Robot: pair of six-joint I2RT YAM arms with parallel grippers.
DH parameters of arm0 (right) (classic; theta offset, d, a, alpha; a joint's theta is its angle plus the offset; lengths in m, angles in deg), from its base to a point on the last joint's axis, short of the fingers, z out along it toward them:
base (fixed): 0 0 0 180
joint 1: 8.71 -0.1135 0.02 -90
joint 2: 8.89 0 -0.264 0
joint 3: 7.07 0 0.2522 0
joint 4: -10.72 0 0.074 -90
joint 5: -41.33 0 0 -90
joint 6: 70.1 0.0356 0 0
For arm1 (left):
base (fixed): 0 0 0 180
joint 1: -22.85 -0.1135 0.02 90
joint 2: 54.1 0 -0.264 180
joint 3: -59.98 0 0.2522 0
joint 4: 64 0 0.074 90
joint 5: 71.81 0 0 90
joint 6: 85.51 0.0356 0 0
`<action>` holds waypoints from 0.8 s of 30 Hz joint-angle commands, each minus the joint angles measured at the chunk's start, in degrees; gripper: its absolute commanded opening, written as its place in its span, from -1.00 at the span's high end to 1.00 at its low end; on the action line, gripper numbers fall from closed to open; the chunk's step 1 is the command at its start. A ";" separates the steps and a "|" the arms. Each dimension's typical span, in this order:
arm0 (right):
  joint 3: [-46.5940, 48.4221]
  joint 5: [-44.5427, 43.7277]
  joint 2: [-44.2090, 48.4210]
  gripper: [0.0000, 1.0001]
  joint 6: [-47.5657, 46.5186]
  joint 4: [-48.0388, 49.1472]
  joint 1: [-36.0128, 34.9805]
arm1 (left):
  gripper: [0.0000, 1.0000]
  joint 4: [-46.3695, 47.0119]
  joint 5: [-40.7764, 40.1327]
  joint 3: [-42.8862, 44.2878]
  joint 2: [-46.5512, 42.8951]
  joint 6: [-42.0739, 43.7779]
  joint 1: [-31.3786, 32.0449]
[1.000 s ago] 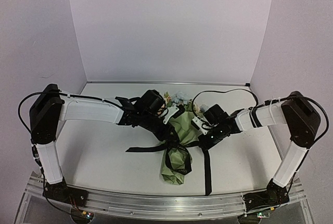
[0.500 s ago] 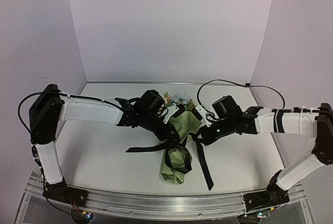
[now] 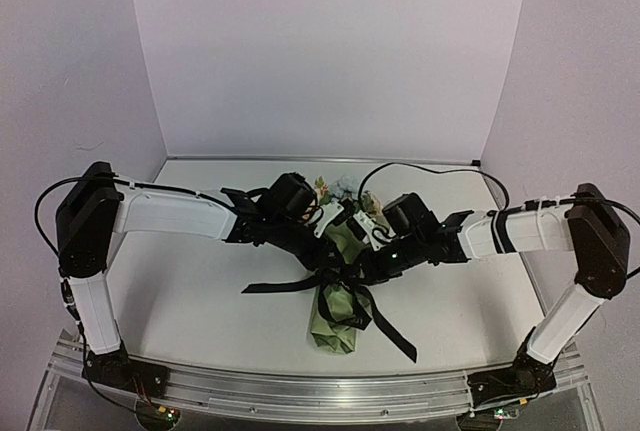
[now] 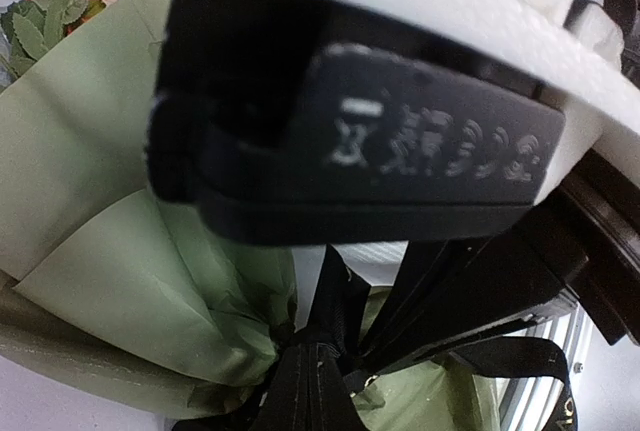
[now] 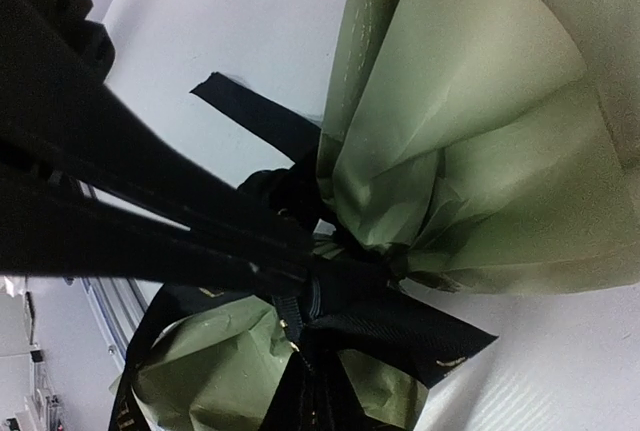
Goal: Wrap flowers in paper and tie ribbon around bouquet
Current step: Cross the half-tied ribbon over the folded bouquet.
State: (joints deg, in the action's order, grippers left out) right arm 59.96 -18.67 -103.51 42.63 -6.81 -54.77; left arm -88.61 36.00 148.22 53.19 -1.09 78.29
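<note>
My left hand and right hand pinch shut on the ribbon, its lettering unreadable; the bouquet lies mid-bench, its stem end close to the front edge.

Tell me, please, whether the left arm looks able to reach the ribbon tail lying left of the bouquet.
Probably yes. That ribbon tail lies flat on the table beside the left claw, with nothing between them. The claw is shut at the knot on the bouquet, so it must let go first.
</note>
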 commanded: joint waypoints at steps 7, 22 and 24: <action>-4.36 2.74 4.24 1.00 3.86 7.28 -0.58 | 1.00 2.55 -3.19 0.92 -2.84 -1.35 -0.24; 1.03 15.26 1.15 1.00 7.04 7.18 -0.58 | 1.00 2.26 -1.44 1.04 -2.25 -1.12 -0.24; 2.27 16.74 0.17 1.00 7.81 7.21 -0.46 | 1.00 2.25 -1.19 1.03 -2.31 -0.89 -0.24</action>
State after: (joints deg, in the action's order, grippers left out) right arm 58.00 -6.92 -101.38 48.55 -1.30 -55.03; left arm -88.63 34.02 148.22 53.19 -2.23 78.29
